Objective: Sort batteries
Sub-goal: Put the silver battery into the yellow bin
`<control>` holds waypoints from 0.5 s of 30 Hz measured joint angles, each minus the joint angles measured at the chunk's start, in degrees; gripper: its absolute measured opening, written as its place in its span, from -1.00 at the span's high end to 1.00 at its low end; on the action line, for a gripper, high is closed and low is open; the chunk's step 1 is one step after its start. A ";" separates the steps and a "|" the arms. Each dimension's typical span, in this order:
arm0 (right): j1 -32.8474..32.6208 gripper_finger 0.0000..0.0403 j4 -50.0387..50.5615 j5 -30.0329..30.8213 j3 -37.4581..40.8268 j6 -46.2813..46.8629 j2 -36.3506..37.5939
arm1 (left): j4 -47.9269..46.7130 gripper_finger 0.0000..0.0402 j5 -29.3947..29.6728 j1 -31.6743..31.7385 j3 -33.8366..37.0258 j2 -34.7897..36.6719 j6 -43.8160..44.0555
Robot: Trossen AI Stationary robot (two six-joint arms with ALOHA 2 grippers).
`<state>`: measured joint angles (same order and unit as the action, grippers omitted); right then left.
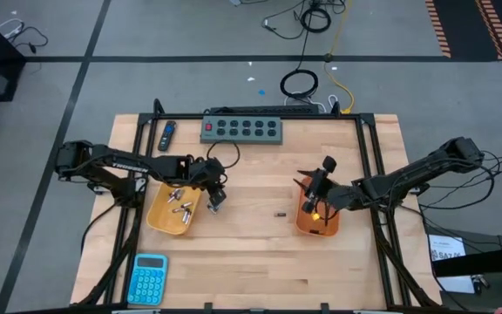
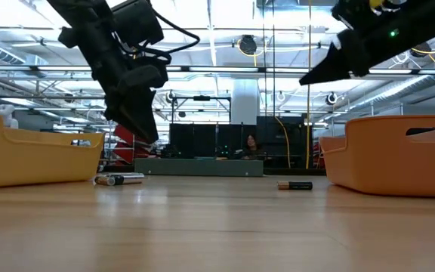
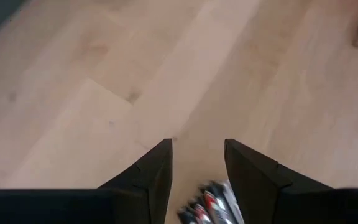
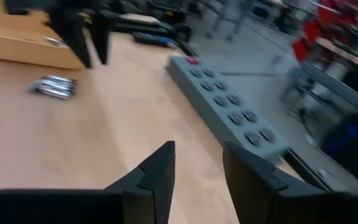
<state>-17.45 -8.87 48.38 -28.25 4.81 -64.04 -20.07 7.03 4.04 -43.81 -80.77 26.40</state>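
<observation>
Batteries sorted between two trays, with strays on the wood.

Silvery batteries (image 1: 179, 208) lie in the yellow tray (image 1: 157, 219) at centre-left of the high view; several more (image 2: 119, 179) rest on the table (image 1: 251, 253) just beside it, below the left gripper (image 1: 216, 197), whose fingers stand apart around nothing. One small dark battery (image 1: 280, 214) lies alone mid-frame. Right gripper (image 1: 307, 185) hovers over the orange tray (image 1: 315, 228) at centre-right, fingers parted, empty. No label or writing can be read on any cell.
</observation>
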 joint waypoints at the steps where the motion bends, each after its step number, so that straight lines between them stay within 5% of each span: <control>1: 0.02 0.38 -1.60 -1.56 0.00 -1.91 -0.23 | -0.10 0.23 -0.34 -0.43 0.00 0.00 0.34; 7: 0.76 0.38 -8.82 -4.52 0.00 -10.04 -3.58 | -0.82 0.23 -0.75 -2.13 0.00 -0.17 1.81; 15: 4.36 0.38 -16.52 -5.13 0.00 -4.24 -12.05 | -2.01 0.23 0.52 -3.96 0.00 -0.20 2.27</control>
<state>-13.09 -25.39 43.25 -28.25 0.57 -76.09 -22.08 7.55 0.08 -43.81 -80.97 28.67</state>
